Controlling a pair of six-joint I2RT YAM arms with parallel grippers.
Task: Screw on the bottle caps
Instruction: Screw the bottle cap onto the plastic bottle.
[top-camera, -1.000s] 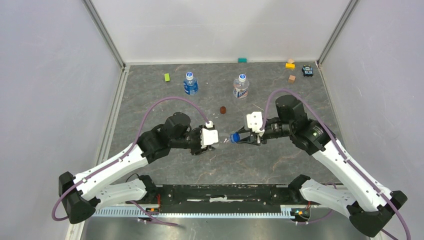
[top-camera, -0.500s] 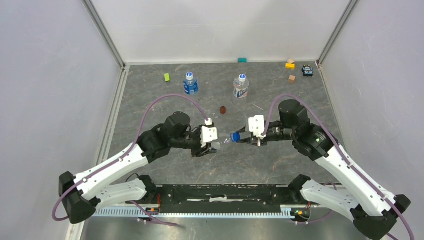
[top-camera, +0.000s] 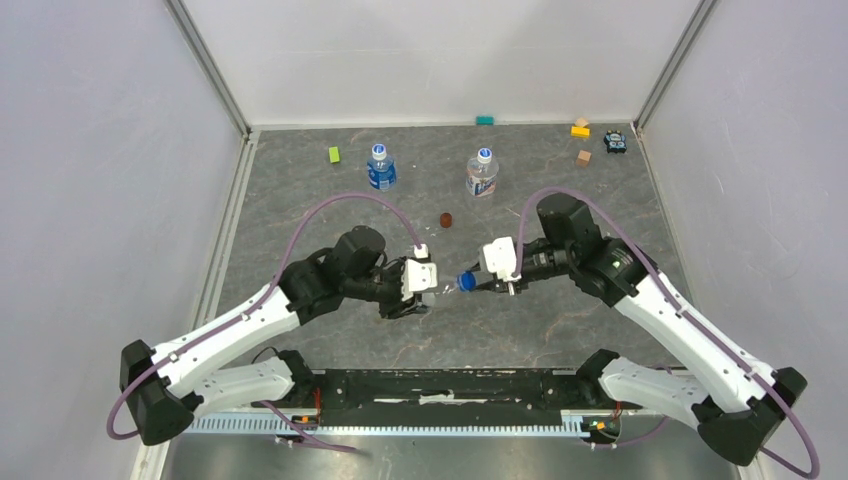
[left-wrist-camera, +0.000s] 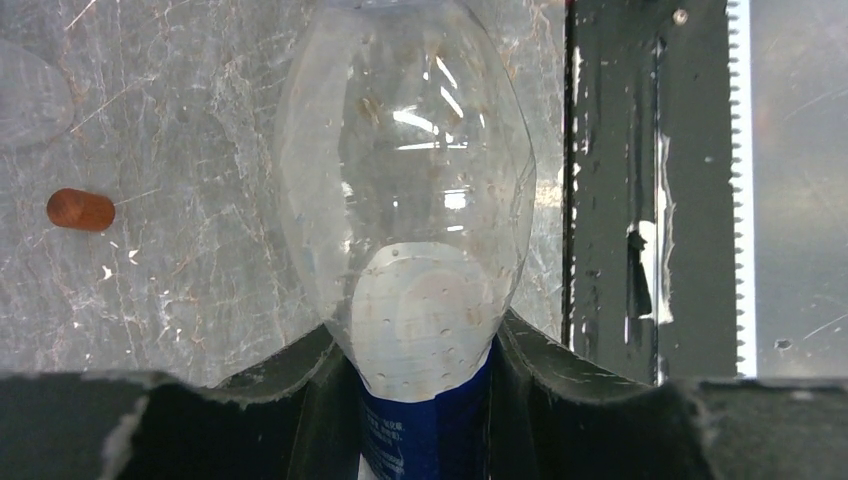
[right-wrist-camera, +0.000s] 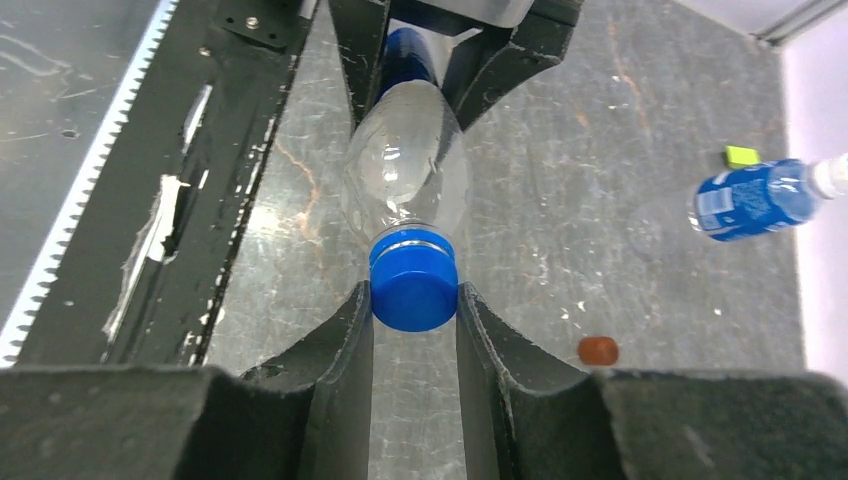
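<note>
My left gripper (top-camera: 420, 290) is shut on a clear bottle (left-wrist-camera: 405, 200) at its blue label and holds it sideways above the table, neck pointing right. In the left wrist view my left gripper (left-wrist-camera: 420, 350) has its jaws tight on the label. My right gripper (top-camera: 480, 284) is shut on the solid blue cap (right-wrist-camera: 413, 290), which sits on that bottle's neck (right-wrist-camera: 405, 175). The right gripper (right-wrist-camera: 413, 305) presses the cap from both sides. Two more bottles (top-camera: 380, 167) (top-camera: 481, 172) stand at the back with whitish caps on.
A dark red-brown short cylinder lies behind the grippers. A green block (top-camera: 334, 154), a teal block (top-camera: 484, 120), yellow and tan blocks (top-camera: 580, 130) and a small dark toy (top-camera: 614, 142) lie along the back. The black base rail (top-camera: 440, 385) runs along the near edge.
My right gripper has moved left with the blue cap and its wrist has turned. The cap now meets the neck of the bottle held by my left gripper.
</note>
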